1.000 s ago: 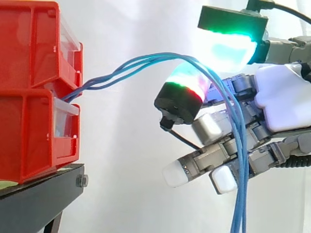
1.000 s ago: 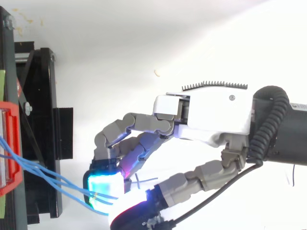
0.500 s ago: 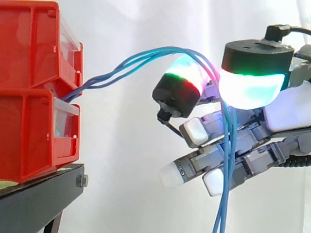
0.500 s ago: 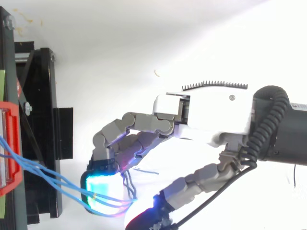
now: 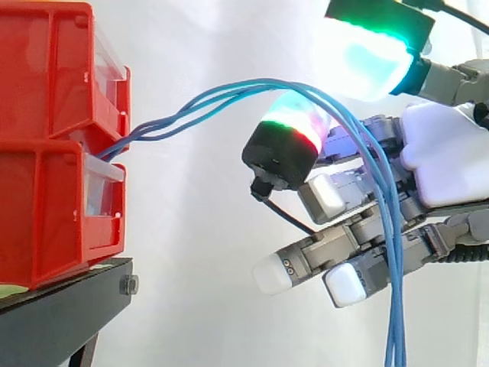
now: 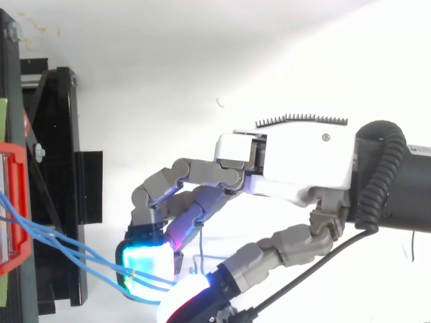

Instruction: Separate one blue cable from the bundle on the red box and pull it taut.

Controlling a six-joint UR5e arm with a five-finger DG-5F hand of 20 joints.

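**Side view:** A bundle of blue cables (image 5: pixel 229 92) left the gap between two stacked red bins (image 5: pixel 53 138) at the left. The bins sat on a black stand (image 5: pixel 61 313) before a white curtain (image 5: pixel 199 252). The strands rose together in a slack arc toward the right and lay over one fingertip (image 5: pixel 294 126) that glowed green and red. From there they dropped close beside one another across the lower fingers to the bottom edge. The hand (image 5: pixel 447 153) reached in from the right with its fingers loosely bent and spread rather than clenched. A second pad (image 5: pixel 363 57), lit cyan and green, stood raised above the arc and clear of the cables. Nothing pinched the strands, and they only hung draped over the one finger.

**Top view:** The cables (image 6: pixel 67 252) ran from the red bin (image 6: pixel 17 202) at the left edge, rightward and toward the lower edge. They passed over the stand (image 6: pixel 60 168) and met a cyan-glowing pad (image 6: pixel 145 266). The hand (image 6: pixel 296 158) extended leftward with its white back facing up. Its fingers were gently bent toward the cables, and the thumb reached along the lower edge.
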